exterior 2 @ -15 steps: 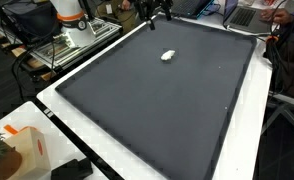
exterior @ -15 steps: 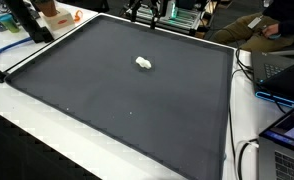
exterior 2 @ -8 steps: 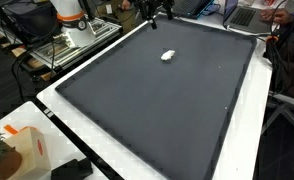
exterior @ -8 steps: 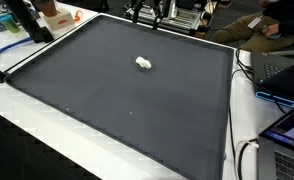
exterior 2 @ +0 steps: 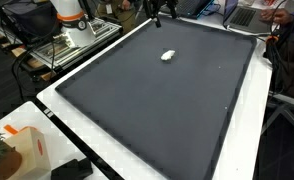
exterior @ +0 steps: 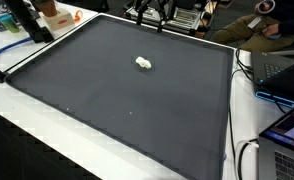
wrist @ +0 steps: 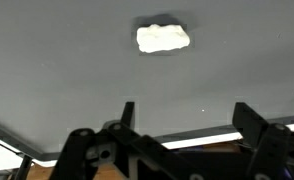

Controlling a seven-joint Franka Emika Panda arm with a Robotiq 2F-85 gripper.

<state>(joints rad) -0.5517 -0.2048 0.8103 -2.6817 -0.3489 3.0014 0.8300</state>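
One small white lump (exterior: pixel 144 63) on the black mat (exterior: pixel 117 115), lying alone toward the far half, well apart from every edge. Turns up as the same lump (exterior 2: pixel 168 56) from the opposite side, and near the top of the wrist view (wrist: pixel 163 37). Looks crumpled and puffy, like wadded tissue or cloth, though too small to say which. Probably weighs next to nothing, gives under any squeeze, and carries no risk of breaking. Best pinched across the narrower width, straight from above, low enough to catch the bulk rather than a loose fold. Likely to skid on the mat if nudged from one side only.

Gripper (exterior: pixel 152 12) hovering over the far edge of the mat, fingers spread wide, pinching nothing, well apart from the lump. No obstacle visible between the two.

Off the mat: laptops (exterior: pixel 285 128) and cables (exterior: pixel 245 150) along one side, a seated person (exterior: pixel 272 25) beyond a far corner, an orange-and-white box (exterior 2: pixel 22 148) at a near corner of the table, the robot's base (exterior 2: pixel 72 22) by the far side. None of it near the lump.
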